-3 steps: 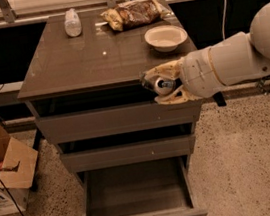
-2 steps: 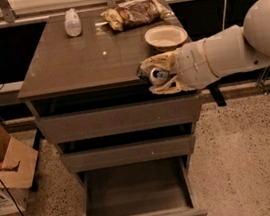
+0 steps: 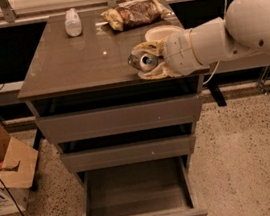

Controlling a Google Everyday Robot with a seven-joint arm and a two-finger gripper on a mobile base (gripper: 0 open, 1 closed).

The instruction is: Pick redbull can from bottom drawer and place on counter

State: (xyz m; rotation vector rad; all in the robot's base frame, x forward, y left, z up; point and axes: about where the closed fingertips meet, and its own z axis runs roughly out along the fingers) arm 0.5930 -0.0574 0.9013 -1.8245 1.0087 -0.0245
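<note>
My gripper [image 3: 144,61] is shut on the redbull can [image 3: 140,61], a small dark can whose silver top faces the camera, lying sideways. It hovers over the right front part of the counter [image 3: 73,63], just above the surface. The white arm reaches in from the right. The bottom drawer [image 3: 137,200] stands pulled open below, and its tray shows nothing inside. The two drawers above it are closed.
On the counter's back stand a white plastic bottle [image 3: 72,22] and a crumpled snack bag [image 3: 133,13]. A pale bowl [image 3: 160,33] sits just behind the gripper. A cardboard box [image 3: 4,165] lies on the floor at the left, with a black cable beside it.
The gripper with the can has moved up and to the left, from in front of the counter's right front edge to over the counter top.
</note>
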